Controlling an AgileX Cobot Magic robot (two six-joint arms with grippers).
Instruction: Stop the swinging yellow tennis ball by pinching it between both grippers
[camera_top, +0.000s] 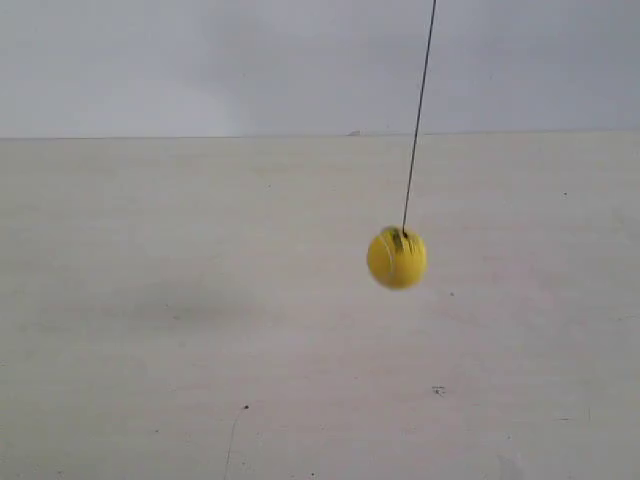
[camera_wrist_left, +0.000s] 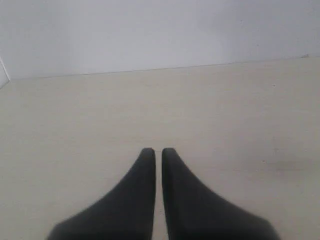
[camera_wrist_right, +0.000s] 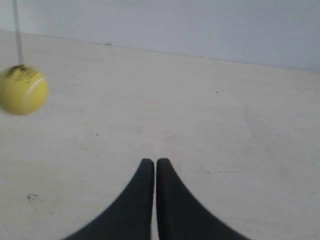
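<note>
Pale tabletop (camera_top: 150, 350) against a grey-white wall (camera_top: 200, 60). Yellow tennis ball (camera_top: 397, 258): hangs clear of the surface on a thin dark string (camera_top: 418, 110), right of centre in the exterior view, well apart from both grippers. Left gripper (camera_wrist_left: 156, 152) and right gripper (camera_wrist_right: 151, 162): jaws closed to a thin slit, holding nothing.

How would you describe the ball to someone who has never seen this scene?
Start from the pale surface below the grey wall. A thin dark string runs down from above, and the yellow tennis ball hangs at its end. It is the only bright, round thing there.
</note>
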